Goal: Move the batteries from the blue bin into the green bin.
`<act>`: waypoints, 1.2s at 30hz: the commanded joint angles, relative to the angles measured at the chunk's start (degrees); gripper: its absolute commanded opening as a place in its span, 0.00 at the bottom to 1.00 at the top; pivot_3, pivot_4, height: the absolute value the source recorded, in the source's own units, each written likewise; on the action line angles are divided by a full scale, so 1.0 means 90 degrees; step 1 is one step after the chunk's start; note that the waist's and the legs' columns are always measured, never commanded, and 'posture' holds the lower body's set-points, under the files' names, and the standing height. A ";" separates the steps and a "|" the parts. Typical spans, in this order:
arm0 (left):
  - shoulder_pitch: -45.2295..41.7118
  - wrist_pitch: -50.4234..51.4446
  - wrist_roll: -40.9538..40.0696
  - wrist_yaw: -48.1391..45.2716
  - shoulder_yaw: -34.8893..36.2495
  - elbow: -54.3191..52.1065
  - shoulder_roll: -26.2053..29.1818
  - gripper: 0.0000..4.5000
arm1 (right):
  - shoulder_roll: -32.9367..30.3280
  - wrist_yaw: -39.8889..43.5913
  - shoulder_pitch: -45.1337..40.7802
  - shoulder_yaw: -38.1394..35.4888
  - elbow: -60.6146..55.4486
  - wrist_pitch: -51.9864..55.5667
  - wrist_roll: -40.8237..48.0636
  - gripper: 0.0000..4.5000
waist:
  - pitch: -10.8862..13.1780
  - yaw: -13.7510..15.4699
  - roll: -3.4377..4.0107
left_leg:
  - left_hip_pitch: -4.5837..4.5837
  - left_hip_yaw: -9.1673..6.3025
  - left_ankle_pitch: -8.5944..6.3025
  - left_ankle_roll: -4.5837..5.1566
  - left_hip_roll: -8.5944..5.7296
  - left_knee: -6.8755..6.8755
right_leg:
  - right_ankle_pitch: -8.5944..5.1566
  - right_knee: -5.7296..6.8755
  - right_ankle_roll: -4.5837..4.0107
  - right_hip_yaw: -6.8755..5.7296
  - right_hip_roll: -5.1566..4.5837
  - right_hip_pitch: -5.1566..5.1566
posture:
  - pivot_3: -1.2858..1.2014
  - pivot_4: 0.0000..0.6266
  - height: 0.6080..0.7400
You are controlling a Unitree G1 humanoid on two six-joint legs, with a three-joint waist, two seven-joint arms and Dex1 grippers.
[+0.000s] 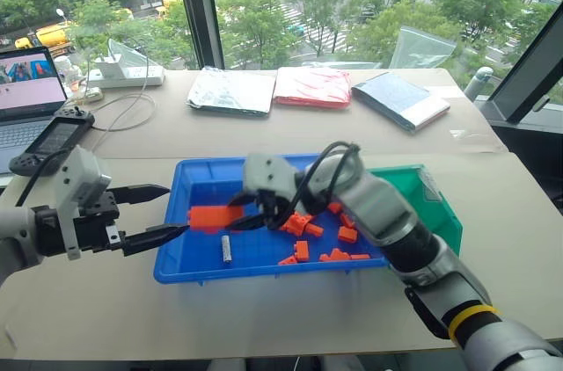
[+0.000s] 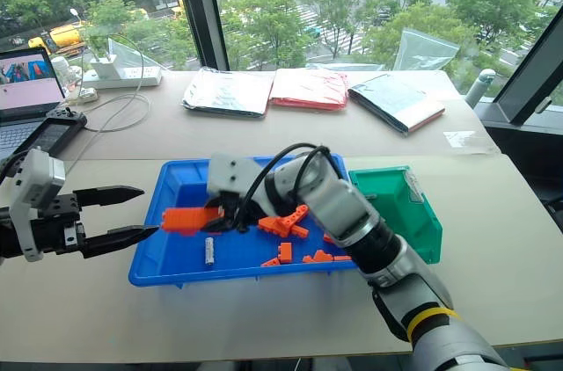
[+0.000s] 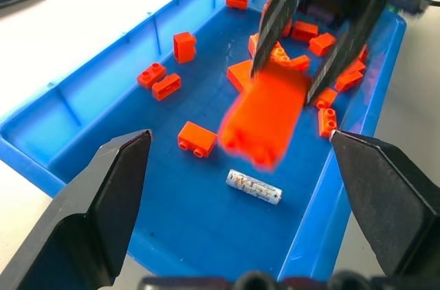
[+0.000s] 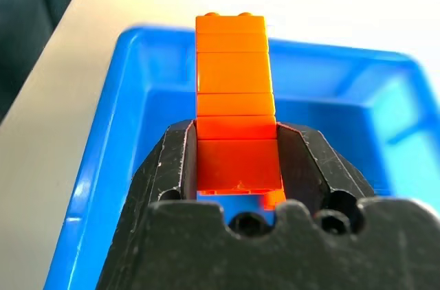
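Right now your right gripper (image 1: 249, 217) is clamped on a long stack of orange plastic toy bricks (image 1: 215, 216), holding it lifted over the left half of the wide, shallow bright-blue plastic bin (image 1: 176, 250) — and that stack is not what the task asks for. The one slim silvery-grey metal battery (image 1: 226, 249) you can see lies flat on the blue bin's floor, near the front wall and just below the raised stack, apart from the loose small orange bricks (image 1: 303, 229) scattered toward the right side. The small, deeper green plastic bin (image 1: 440, 213) sits against the blue bin's right end, partly behind your right arm, and much of its inside is in view, with no battery to be seen in it. Your left gripper (image 1: 164, 211) hovers at the blue bin's left edge with its two black fingers spread wide and nothing between them. As a judgement, the cleanest way forward is to set the stack down in a bare patch of the blue bin, well away from the battery, so it does not knock or cover it. Then come down on the battery across its short axis — a round metal cylinder will likely roll or slip if you pinch it off-centre. Watch the front wall too, since a finger may catch on it.
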 commanded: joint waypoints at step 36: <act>-0.0466 -0.0152 0.0043 -0.0057 -0.0348 0.0246 0.0097 1.00 | 0.0853 0.0816 -0.1194 0.2505 0.3901 -0.6049 -0.2358 0.82 | 0.0000 -0.0099 0.0000 | -0.0002 0.0016 0.0003 -0.0005 0.0002 -0.0005 | 0.0000 0.0006 0.0000 -0.0002 0.0004 -0.0005 | 0.52 0.24 1.00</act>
